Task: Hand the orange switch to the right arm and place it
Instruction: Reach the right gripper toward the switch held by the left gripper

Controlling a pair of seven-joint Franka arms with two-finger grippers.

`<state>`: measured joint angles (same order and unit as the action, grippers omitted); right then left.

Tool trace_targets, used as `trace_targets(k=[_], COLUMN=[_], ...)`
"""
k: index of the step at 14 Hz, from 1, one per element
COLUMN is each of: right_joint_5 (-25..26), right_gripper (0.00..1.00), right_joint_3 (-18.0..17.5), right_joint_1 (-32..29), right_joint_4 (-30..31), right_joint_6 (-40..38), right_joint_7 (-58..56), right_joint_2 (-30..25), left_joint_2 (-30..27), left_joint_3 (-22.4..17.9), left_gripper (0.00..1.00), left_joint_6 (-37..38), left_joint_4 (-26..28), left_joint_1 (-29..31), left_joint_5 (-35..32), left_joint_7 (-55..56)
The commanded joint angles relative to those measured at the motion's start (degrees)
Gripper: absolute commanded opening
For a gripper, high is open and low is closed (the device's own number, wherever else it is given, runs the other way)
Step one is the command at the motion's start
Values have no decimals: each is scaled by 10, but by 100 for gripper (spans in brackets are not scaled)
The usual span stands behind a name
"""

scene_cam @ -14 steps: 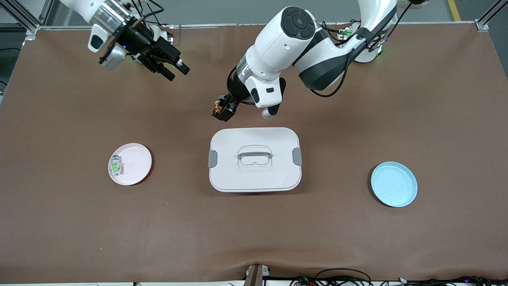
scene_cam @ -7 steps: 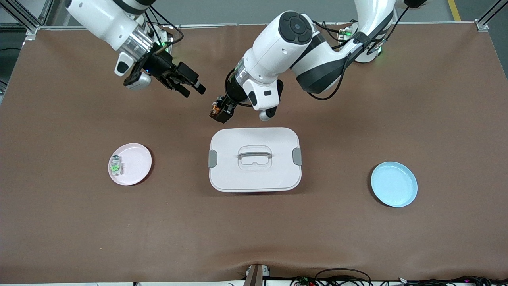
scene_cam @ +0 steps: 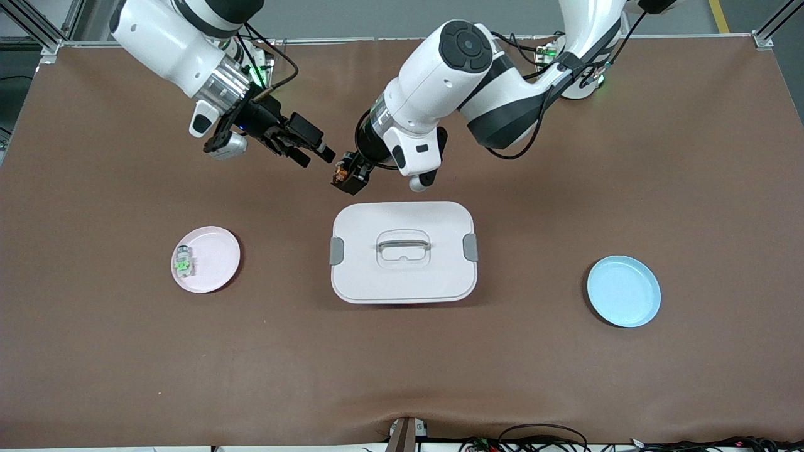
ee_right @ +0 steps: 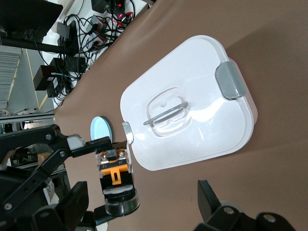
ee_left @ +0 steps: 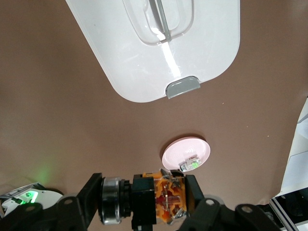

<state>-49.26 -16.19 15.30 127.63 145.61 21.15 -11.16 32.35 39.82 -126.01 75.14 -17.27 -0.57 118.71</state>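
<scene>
My left gripper (scene_cam: 349,177) is shut on the orange switch (scene_cam: 342,172), a small black block with an orange-copper middle and a silver cap, held over the brown mat next to the white box. In the left wrist view the orange switch (ee_left: 163,199) sits lengthwise in my left gripper (ee_left: 144,201). My right gripper (scene_cam: 317,157) hangs open right beside it, toward the right arm's end of the table. In the right wrist view the orange switch (ee_right: 115,178) reaches in between the spread fingers of my right gripper (ee_right: 140,202), close to one finger; neither finger touches it.
A white lidded box (scene_cam: 403,276) with grey clips stands mid-table. A pink plate (scene_cam: 217,251) toward the right arm's end carries a small clear part with green inside (scene_cam: 183,262). A blue plate (scene_cam: 624,290) lies toward the left arm's end.
My right arm has swung in from near its base toward the held switch, its gripper open throughout. The left gripper, still shut on the switch, hardly moved.
</scene>
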Motion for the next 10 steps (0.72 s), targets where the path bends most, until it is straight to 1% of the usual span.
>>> trace_targets(k=[1,4,7,8,9,10], right_joint_5=[-15,-35,-35,-35,-35,-35], right_gripper=[100,100,100,85,64,32], right_joint_3=[1,1,1,1,1,1], right_joint_1=[26,37,43,45,45,46], right_joint_4=[-12,-36,-51,-52,-52,-52], right_joint_6=[42,52,56,57,56,56], right_joint_7=[-6,-6,-6,-8,-8,-9], right_joint_2=[28,58,71,71,71,71], left_joint_2=[8,7,7,7,8,8], left_joint_3=[-2,-2,-2,-2,-2,-2], left_gripper=[0,0,0,0,0,0], left_joint_6=[0,0,0,0,0,0], left_joint_4=[-16,-16,-16,-16,-16,-16], left_joint_1=[-7,-8,-8,-7,-8,-8], left_joint_5=[5,5,5,5,5,5], left_joint_7=[8,8,8,8,8,8])
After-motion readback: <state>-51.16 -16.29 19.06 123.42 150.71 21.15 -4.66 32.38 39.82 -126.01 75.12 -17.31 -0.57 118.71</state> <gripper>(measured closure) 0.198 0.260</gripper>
